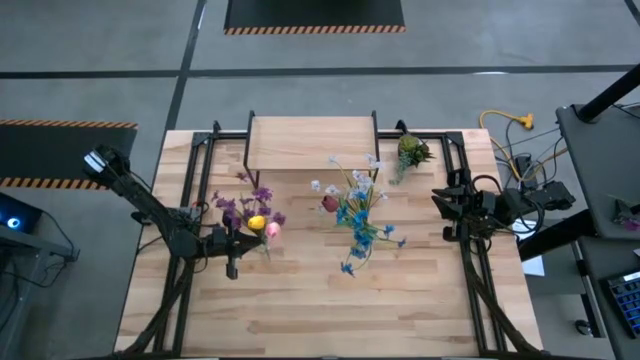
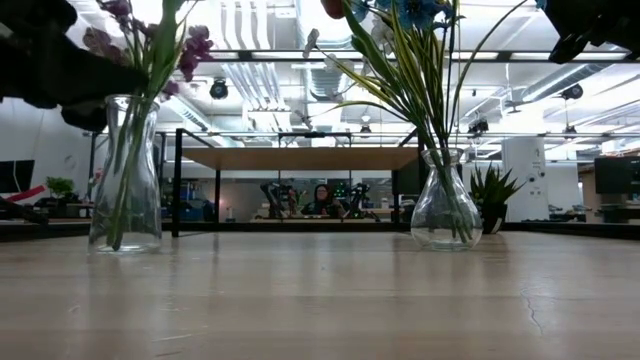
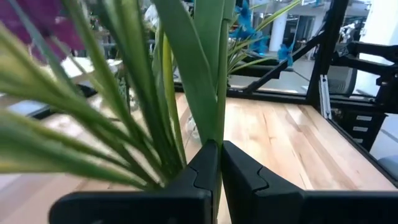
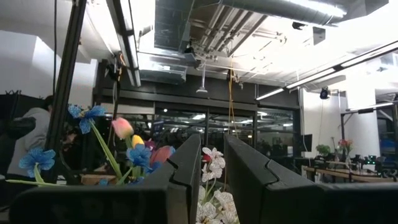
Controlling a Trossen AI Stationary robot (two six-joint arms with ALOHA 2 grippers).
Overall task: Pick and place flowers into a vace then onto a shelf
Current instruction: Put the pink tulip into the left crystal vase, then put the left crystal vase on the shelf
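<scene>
Glass vases (image 2: pixel 126 175) (image 2: pixel 446 205) both hold flowers (image 1: pixel 358 215) on the table near the bare shelf (image 1: pixel 311 142); left gripper (image 3: pixel 219 163) pinches a stem in the tall vase, right gripper (image 1: pixel 447 212) slightly parted, idle; shelving remains.

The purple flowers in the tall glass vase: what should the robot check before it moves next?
1. Left gripper shut on a green stem: ok, the fingers pinch it.
2. Purple flowers standing in the tall clear glass vase: ok.
3. Tall vase upright on the slatted wooden tabletop: ok.
4. Small light-wood shelf on black legs bare on top: ok.
5. Round clear glass vase with blue flowers standing apart from the tall one: ok.
6. Right gripper away from the flowers: ok, open by the right edge.
</scene>
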